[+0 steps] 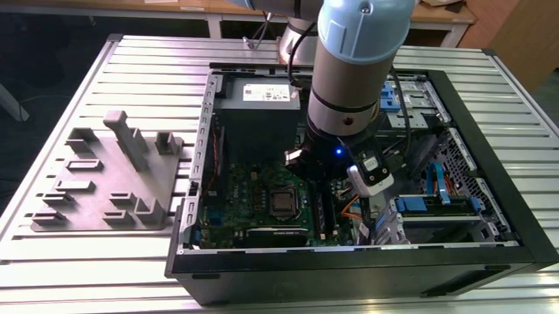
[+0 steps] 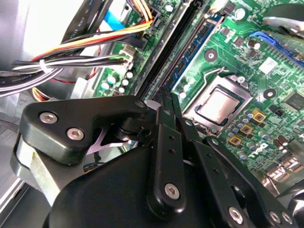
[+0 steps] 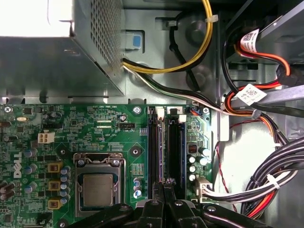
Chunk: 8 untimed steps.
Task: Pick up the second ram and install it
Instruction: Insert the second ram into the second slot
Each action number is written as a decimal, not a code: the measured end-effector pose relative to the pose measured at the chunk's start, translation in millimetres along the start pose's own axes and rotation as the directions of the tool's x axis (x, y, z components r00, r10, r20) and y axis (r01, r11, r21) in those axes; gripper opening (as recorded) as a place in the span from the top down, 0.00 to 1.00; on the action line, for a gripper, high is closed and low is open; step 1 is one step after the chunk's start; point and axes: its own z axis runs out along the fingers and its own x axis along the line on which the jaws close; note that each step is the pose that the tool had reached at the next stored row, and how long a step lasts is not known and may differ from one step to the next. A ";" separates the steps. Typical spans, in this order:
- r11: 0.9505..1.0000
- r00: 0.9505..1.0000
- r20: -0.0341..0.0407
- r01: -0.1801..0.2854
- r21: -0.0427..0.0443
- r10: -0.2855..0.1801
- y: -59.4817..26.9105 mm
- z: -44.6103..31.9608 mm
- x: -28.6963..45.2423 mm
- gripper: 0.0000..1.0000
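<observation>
Inside the computer case (image 1: pixel 489 216), the clenched pincer (image 3: pixel 164 186) presses the second ram (image 3: pixel 163 152) into slots.

— What colours did the board (image 3: pixel 71 137) and slots (image 3: pixel 153 156) show?
— Green board with gold squares; black slots, a dark stick (image 3: pixel 163 156) between them.
— The cables (image 3: pixel 166 66)?
— Yellow, white and black at twelve o'clock; red and orange at two. Black gripper (image 3: pixel 166 187), pale blue arm (image 1: pixel 358 39)

The gripper (image 2: pixel 166 102) is showing matt black metal links with shiny screw heads; the motherboard (image 3: pixel 95 137) is gleaming glossy green; the table (image 1: pixel 131 65) is showing ribbed, brushed metal.
</observation>
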 end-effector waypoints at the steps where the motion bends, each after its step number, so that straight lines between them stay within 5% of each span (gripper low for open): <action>1: 1.000 1.000 0.000 0.000 0.000 0.000 0.0 0.3 0.0 0.92; 8: 1.000 1.000 0.000 0.000 -0.001 0.000 0.0 1.6 0.0 0.92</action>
